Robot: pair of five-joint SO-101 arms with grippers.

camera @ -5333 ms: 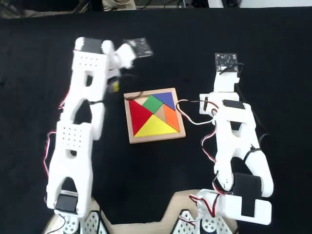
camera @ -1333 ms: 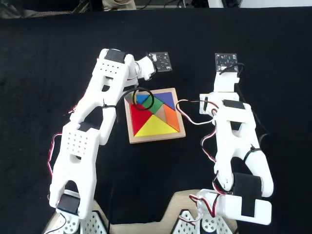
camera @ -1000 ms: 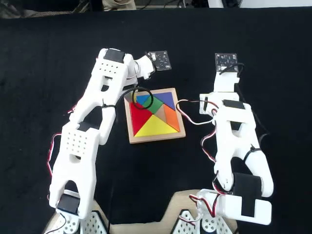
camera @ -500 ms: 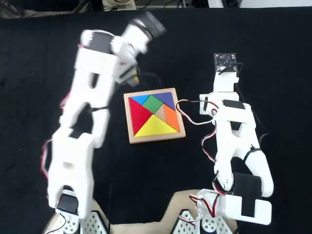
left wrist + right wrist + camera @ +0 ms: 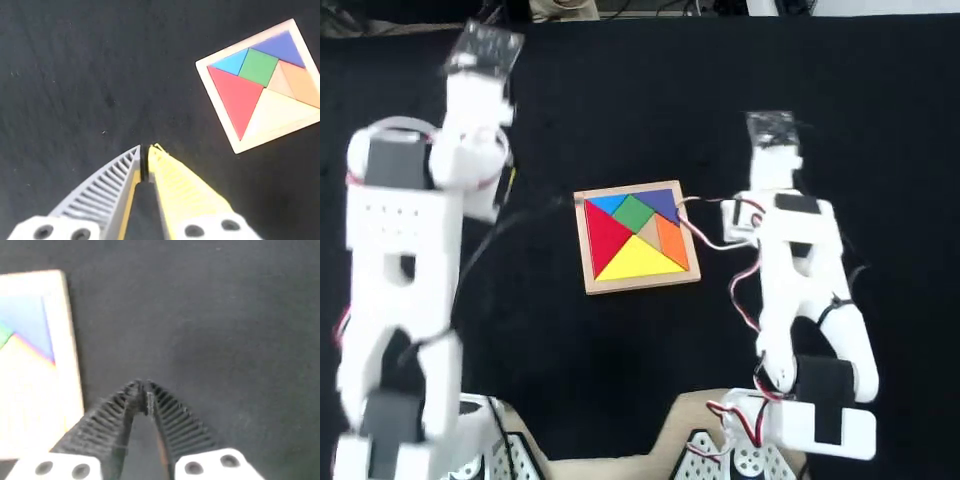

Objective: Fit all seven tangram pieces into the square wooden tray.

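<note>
The square wooden tray [image 5: 640, 284] lies flat near the middle of a black-covered table [image 5: 880, 90], with seven coloured pieces set inside it. They are a red triangle [image 5: 603, 238], a yellow triangle [image 5: 640, 262], an orange parallelogram [image 5: 672, 240], a small tan triangle [image 5: 648, 233], a green square [image 5: 635, 212], a light blue triangle [image 5: 607, 204] and a purple triangle [image 5: 662, 203]. Together they fill the frame edge to edge.

The left gripper [image 5: 145, 147] hangs over bare black cloth well apart from the tray [image 5: 221, 107], its grey and yellow fingers pressed together on nothing. The right gripper [image 5: 145, 385] is over the cloth just beside the tray's rim [image 5: 70, 340], its black fingers likewise closed and empty. The left arm [image 5: 395, 260] and right arm [image 5: 800, 260] flank the tray.
</note>
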